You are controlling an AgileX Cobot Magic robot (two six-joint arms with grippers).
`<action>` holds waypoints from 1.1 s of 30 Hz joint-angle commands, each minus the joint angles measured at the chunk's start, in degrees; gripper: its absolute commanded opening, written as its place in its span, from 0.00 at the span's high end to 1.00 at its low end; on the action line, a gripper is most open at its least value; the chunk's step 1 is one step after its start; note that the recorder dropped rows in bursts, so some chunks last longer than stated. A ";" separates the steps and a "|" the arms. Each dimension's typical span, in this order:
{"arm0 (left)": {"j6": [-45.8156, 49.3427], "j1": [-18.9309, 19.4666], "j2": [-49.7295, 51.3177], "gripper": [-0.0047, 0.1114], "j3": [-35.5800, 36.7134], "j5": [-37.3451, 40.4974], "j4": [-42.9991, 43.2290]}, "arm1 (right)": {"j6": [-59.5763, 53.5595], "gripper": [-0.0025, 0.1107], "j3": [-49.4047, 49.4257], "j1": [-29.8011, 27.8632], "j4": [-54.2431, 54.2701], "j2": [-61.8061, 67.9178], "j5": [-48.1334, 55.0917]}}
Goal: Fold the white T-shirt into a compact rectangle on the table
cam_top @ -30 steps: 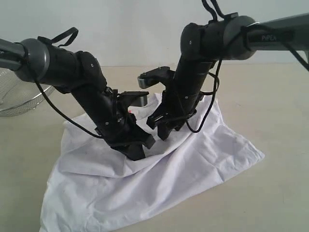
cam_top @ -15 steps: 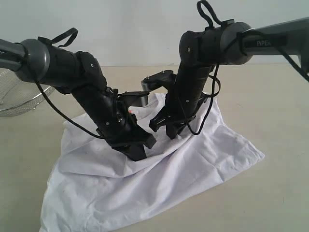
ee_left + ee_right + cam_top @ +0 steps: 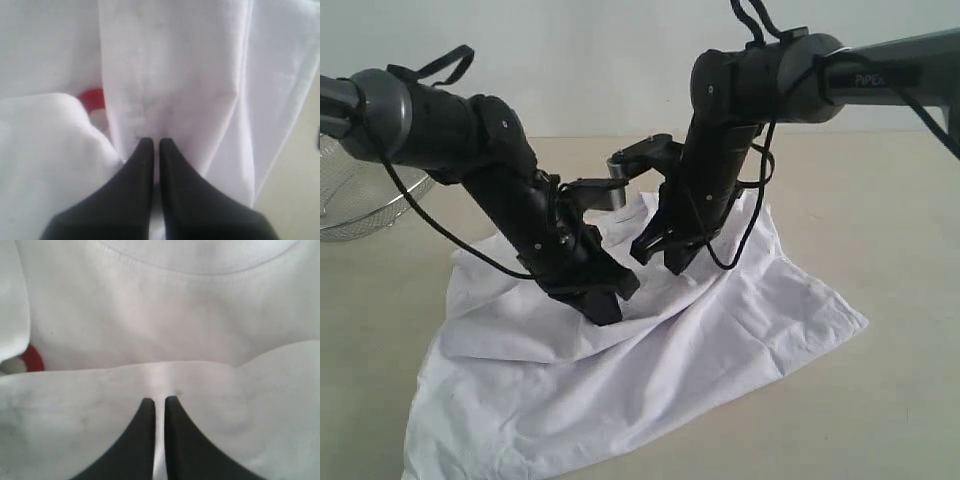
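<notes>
**The left pincer pinches the shirt near its middle**

At the far left of the exterior view, a wire-mesh basket [image 3: 355,205] sits on the table [image 3: 890,200], apart from the cloth. The left arm [image 3: 470,150] slopes down from that side, and the left gripper [image 3: 605,303] meets the white T-shirt [image 3: 620,390] at a raised ridge of fabric. In the left wrist view its black fingers [image 3: 135,190] stand almost together, with only a thin strip of white cloth between them – it is clamped on a fold of the shirt. Beside that fold a patch of red lettering [image 3: 92,97] shows, and a sliver of bare tabletop lies along one edge of the picture.

The shirt lies spread and rumpled on the table in the lower middle of the exterior view. It tents upward towards the two grippers, and its outer edges rest flat on the surface.

Just right of the left gripper, the right gripper [image 3: 665,258] comes down from the right arm [image 3: 770,80] onto the same raised part of the shirt. The two are near each other but apart. In the right wrist view its fingers [image 3: 145,440] are likewise nearly together, with a folded edge of white cloth beyond their tips. A curved stitched seam [image 3: 200,267] runs beyond them, and a bit of red print peeks out at one side.

To the right, pale tabletop stretches on past the shirt's edge.
</notes>
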 commanded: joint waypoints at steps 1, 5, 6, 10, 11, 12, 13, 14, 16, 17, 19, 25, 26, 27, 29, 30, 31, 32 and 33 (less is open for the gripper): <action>0.41 1.34 -4.88 0.92 0.20 -1.43 1.29 | -0.36 0.98 -0.67 0.01 -0.15 -1.98 -0.84; 0.41 2.26 -6.95 0.92 0.20 -0.03 1.53 | -0.87 0.98 -0.67 0.01 0.64 -1.80 0.83; 0.41 2.26 -6.72 0.92 0.20 0.51 1.78 | -0.87 0.94 -0.67 0.01 0.91 -1.80 0.22; 0.41 2.26 -6.49 0.92 0.20 0.87 2.06 | -0.42 0.46 -0.67 0.01 2.31 -1.57 -1.34; 0.41 2.26 -6.49 0.92 0.20 0.76 2.04 | 0.56 0.43 -0.67 0.01 2.31 -1.07 -1.59; 0.41 2.26 -6.49 0.92 0.20 0.63 2.17 | 0.56 0.47 -0.67 0.01 2.41 -0.46 -1.60; 0.41 2.26 -6.49 0.92 0.20 0.63 2.17 | 0.56 0.55 -0.67 0.01 3.24 0.78 -1.60; 0.41 2.26 -6.49 0.92 0.20 0.63 2.17 | 0.46 0.61 -0.67 0.01 4.13 1.22 -1.60; 0.41 2.26 -6.49 0.92 0.20 0.50 2.30 | 0.46 0.64 -0.67 0.01 4.88 2.42 -1.86; 0.41 2.26 -6.49 0.92 0.20 0.50 2.30 | 0.46 0.61 -0.67 0.01 4.92 2.76 -1.86; 0.41 2.26 -6.49 0.92 0.20 0.50 2.30 | 0.46 0.56 -0.67 0.01 4.92 3.71 -1.48; 0.41 2.26 -6.49 0.92 0.20 0.50 2.30 | -0.51 0.77 -0.67 0.01 4.58 5.33 -0.07; 0.41 2.26 -6.49 0.92 0.20 0.50 2.30 | -1.09 0.84 -0.67 0.01 4.42 5.44 0.02; 0.41 2.26 -6.49 0.92 0.20 0.50 2.30 | -1.36 0.92 -0.67 0.01 3.94 5.36 0.05; 0.41 2.26 -6.49 0.92 0.20 0.50 2.30 | -1.73 0.98 -0.67 0.01 3.34 5.36 0.27; 0.41 2.26 -6.49 0.92 0.20 0.50 2.30 | -1.73 0.98 -0.67 0.01 2.86 5.36 0.38; 0.41 2.26 -6.49 0.92 0.20 0.50 2.30 | -1.73 0.98 -0.67 0.01 2.57 5.36 0.49; 0.41 2.26 -6.49 0.92 0.20 0.50 2.30 | -1.73 0.98 -0.67 0.01 2.47 5.36 0.49; 0.41 2.26 -6.49 0.92 0.20 0.50 2.30 | -1.73 0.98 -0.78 0.01 2.49 5.23 0.49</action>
